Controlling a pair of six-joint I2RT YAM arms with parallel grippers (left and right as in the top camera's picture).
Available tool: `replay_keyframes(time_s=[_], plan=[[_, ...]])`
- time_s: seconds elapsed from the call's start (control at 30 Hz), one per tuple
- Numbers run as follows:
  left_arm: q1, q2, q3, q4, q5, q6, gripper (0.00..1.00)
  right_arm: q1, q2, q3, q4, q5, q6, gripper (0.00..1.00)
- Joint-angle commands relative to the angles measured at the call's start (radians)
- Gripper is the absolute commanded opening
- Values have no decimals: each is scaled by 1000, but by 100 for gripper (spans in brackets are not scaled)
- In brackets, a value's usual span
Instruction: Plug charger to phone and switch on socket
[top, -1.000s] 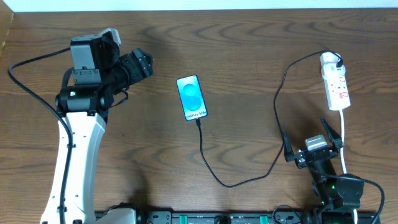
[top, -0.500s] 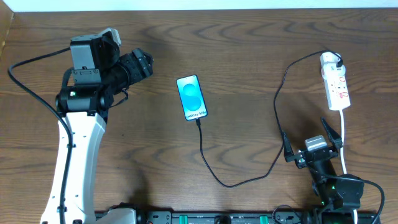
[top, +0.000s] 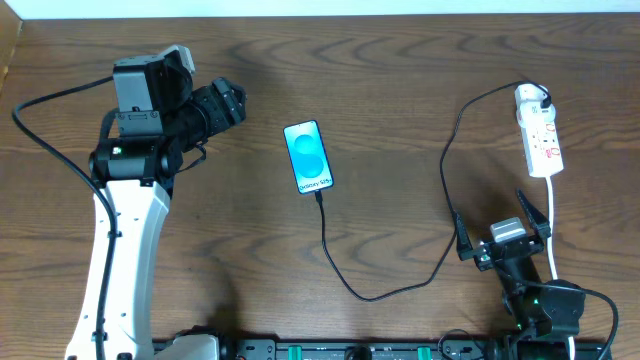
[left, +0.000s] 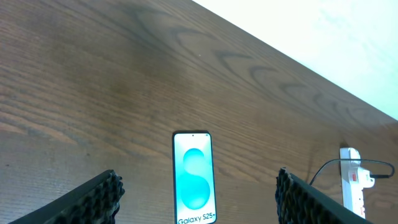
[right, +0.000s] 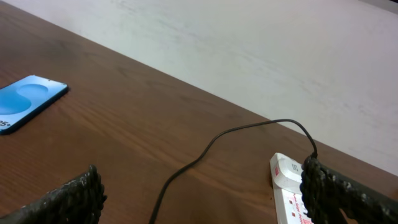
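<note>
The phone (top: 308, 157) lies flat mid-table with its cyan screen lit; it also shows in the left wrist view (left: 194, 178) and the right wrist view (right: 25, 101). The black charger cable (top: 400, 290) runs from the phone's bottom edge in a loop to a black plug in the white socket strip (top: 538, 135) at the right, also in the right wrist view (right: 289, 190). My left gripper (top: 228, 103) is open and empty, left of the phone. My right gripper (top: 503, 230) is open and empty, near the front edge below the socket.
The socket's white cord (top: 553, 215) runs down past my right gripper to the front edge. The dark wood table (top: 400, 80) ends at a white wall along the back.
</note>
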Motion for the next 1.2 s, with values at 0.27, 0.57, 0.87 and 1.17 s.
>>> replay_keyframes(time_s=[0.27, 0.57, 0.87, 1.17], plan=[[5, -1, -3, 0, -10, 10, 80, 8, -6, -1, -5, -2, 7, 99], [4, -162, -57, -18, -137, 29, 80, 8, -6, -1, -5, -2, 7, 99], [4, -524, -364, 143, -298, 179, 80, 8, -6, -1, -5, -2, 7, 99], [4, -894, -816, 539, -297, 272, 80, 8, -6, -1, -5, -2, 7, 99]])
